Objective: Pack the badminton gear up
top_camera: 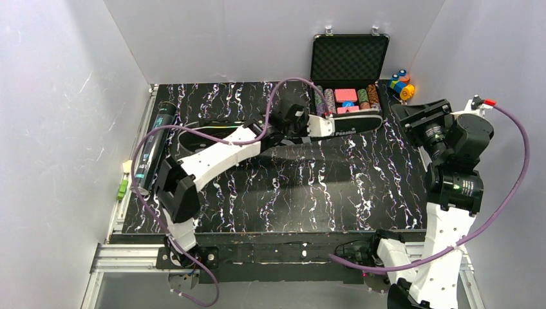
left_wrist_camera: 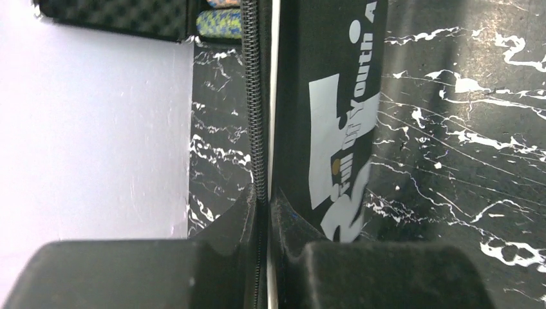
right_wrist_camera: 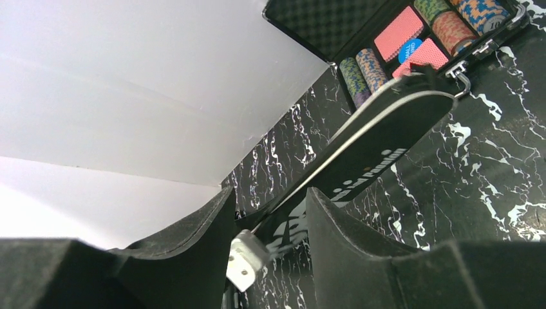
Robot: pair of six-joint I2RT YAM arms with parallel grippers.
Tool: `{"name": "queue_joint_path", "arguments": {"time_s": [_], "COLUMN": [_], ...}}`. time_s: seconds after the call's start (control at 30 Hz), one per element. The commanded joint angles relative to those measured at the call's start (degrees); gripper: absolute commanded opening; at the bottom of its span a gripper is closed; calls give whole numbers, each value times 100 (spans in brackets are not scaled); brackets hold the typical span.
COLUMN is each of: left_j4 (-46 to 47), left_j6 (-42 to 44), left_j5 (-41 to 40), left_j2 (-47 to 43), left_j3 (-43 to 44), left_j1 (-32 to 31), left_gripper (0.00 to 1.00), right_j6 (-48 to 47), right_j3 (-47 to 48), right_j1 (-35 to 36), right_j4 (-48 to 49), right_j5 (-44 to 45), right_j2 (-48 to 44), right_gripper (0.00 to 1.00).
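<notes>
Top external: chip-filled case behind bag.

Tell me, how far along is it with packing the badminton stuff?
Seemingly late on. Only the tube lies loose; the other gear is probably inside the bag. In hand: the left tool pinches the bag's zip; the right tool hangs open. Left: finishing the zip and stowing the tube.
</notes>
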Motion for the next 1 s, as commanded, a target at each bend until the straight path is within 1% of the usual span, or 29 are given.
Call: {"name": "queue_joint_path", "arguments": {"time_s": [0.0, 0.2, 0.27, 0.4, 0.53, 0.57, 0.6, 0.63, 0.67, 0.7, 0.73, 0.77, 0.87, 0.97], "left_j4": [789, 1011, 988, 596, 214, 162, 129, 128, 162, 221, 300, 364, 330, 76], "left_j6": [618, -106, -498, -1367, -2134, -2293, -2418, -2544, -2650, -2765, -2839, -2900, -3188, -3617], "left_j5": [2, 10, 23, 192, 375, 400, 476, 547, 597, 617, 632, 653, 964, 1268], "left_j2": [-119, -275, -310, -225, -15, 18, 15, -6, -61, -145, -232, -328, -550, -789], "left_j3": [100, -1269, -1524, -1773, -1947, -1988, -2021, -2093, -2174, -2260, -2345, -2404, -2393, -2151], "left_j1": [-136, -640, -753, -809, -809, -809, -809, -803, -805, -801, -796, -781, -592, -166], "left_gripper": [0, 0, 0, 0, 1, 7, 16, 24, 39, 63, 90, 97, 98, 98], "right_j6": [49, -11, -12, 13, -85, -166, -260, -360, -470, -556, -662, -749, -1005, -1202], "right_j3": [-169, -511, -650, -1069, -1630, -1693, -1733, -1764, -1786, -1812, -1849, -1880, -1862, -1752], "right_j1": [-23, -23, -23, -23, -19, -22, -16, -14, -14, -15, -7, 9, 33, 59], "right_j4": [79, 163, 210, 454, 892, 885, 883, 860, 836, 827, 847, 870, 852, 884], "right_j5": [90, 52, 6, -142, -537, -609, -688, -735, -765, -771, -737, -675, -440, -181], "right_j2": [-57, -115, -113, -125, -53, 31, 138, 238, 339, 407, 446, 474, 584, 719], "right_gripper": [52, 51, 51, 51, 59, 62, 66, 68, 70, 72, 75, 77, 80, 81]}}
